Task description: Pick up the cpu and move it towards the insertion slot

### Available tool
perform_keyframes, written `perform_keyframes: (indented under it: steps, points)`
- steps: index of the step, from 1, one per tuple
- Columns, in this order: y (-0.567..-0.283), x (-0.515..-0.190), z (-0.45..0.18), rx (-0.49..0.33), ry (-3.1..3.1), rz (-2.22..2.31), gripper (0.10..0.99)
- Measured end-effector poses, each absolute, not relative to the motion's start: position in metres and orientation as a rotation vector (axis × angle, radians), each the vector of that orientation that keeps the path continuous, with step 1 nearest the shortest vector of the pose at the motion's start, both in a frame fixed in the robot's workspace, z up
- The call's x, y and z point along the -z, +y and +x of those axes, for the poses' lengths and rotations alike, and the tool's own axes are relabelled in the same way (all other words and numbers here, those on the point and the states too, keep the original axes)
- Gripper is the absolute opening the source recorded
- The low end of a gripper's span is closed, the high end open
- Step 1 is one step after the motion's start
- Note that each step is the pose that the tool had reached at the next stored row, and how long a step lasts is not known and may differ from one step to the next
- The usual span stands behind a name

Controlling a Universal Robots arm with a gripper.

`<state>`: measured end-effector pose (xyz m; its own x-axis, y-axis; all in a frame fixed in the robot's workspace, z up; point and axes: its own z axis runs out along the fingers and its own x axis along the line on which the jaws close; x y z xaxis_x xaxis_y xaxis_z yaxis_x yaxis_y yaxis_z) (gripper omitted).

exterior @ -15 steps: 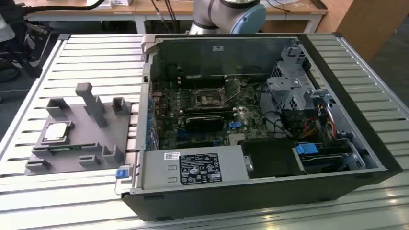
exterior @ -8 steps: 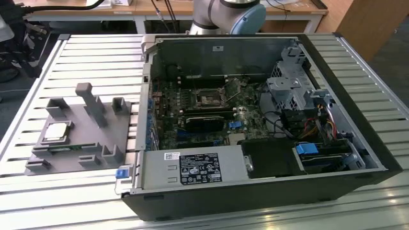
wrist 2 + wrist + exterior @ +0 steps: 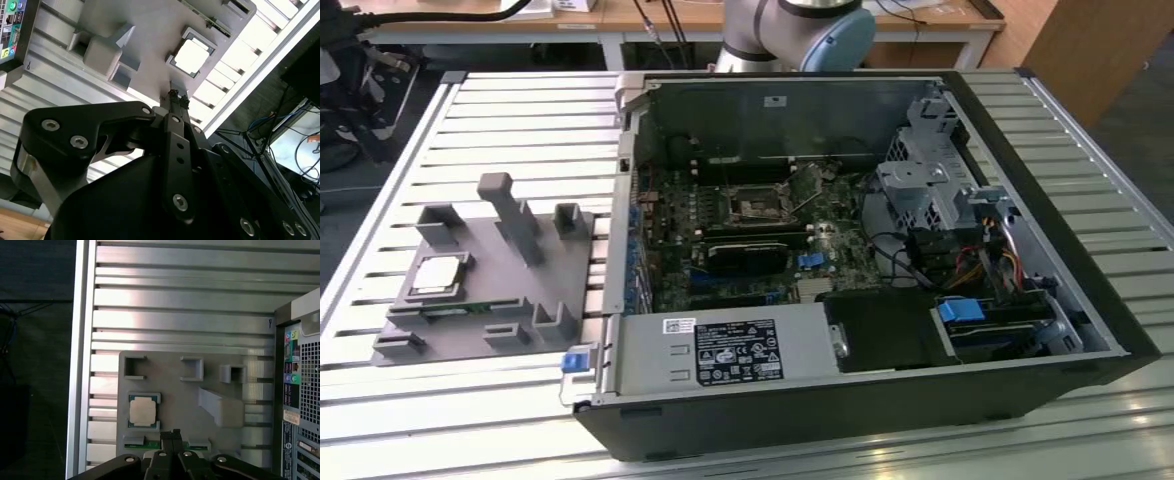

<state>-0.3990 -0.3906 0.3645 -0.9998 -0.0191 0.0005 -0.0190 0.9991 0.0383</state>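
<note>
The cpu (image 3: 438, 274) lies flat in a square recess of the grey plastic tray (image 3: 507, 290), on the exterior view's left. Its silver top shows in both wrist views (image 3: 191, 55) (image 3: 142, 410). My gripper (image 3: 170, 434) hangs well above the tray (image 3: 175, 390), fingertips pressed together with nothing between them; it is offset to one side of the cpu and apart from it. The tips (image 3: 174, 94) show the same in the second wrist view. The insertion slot (image 3: 757, 207) sits on the motherboard inside the open computer case (image 3: 1067, 250).
A green memory strip (image 3: 150, 444) lies in the tray beside the cpu. Upright grey posts (image 3: 504, 215) rise from the tray. The case's wall (image 3: 624, 200) stands between tray and slot. The slatted metal table (image 3: 534, 110) ends at an edge (image 3: 82, 340) past the tray.
</note>
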Motion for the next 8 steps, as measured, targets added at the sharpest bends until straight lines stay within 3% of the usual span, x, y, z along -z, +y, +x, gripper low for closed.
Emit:
perform_keyframes:
  steps: [8]
  points:
    - [-0.3906, -0.3639, -0.4036, 0.060, -3.140, 0.030, 0.106]
